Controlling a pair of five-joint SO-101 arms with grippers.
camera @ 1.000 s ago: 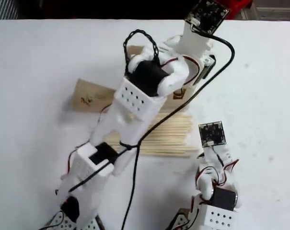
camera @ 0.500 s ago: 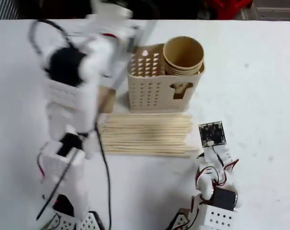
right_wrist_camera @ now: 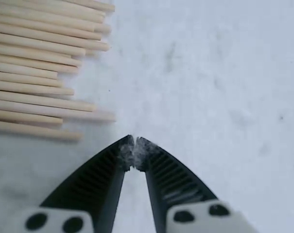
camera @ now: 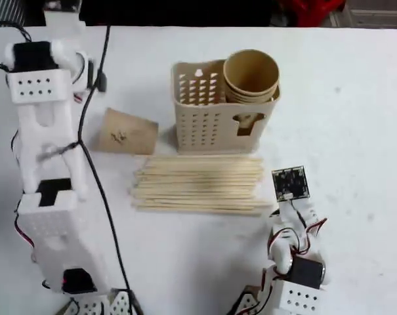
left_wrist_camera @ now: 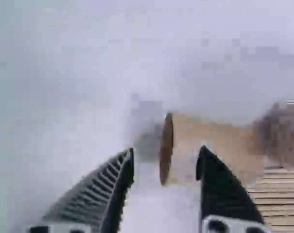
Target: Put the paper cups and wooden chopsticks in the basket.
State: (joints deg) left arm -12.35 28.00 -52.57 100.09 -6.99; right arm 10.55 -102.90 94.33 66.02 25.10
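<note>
A beige perforated basket (camera: 205,115) stands at the table's middle back with stacked paper cups (camera: 251,75) upright in its right half. Another paper cup (camera: 124,133) lies on its side left of the basket; in the left wrist view that cup (left_wrist_camera: 205,145) lies just beyond my open left gripper (left_wrist_camera: 165,162). A pile of wooden chopsticks (camera: 201,184) lies in front of the basket. My left arm (camera: 44,118) stands at the far left. My right gripper (right_wrist_camera: 134,145) is shut and empty, low over the table beside the chopsticks' ends (right_wrist_camera: 44,73).
The white table (camera: 355,118) has free room on the right side and at the front. A black cable (camera: 96,164) runs along the left arm. The right arm's base (camera: 293,262) sits at the front right.
The left arm has swung from over the basket to the far left, uncovering the basket with the cups in it. The right arm has not moved.
</note>
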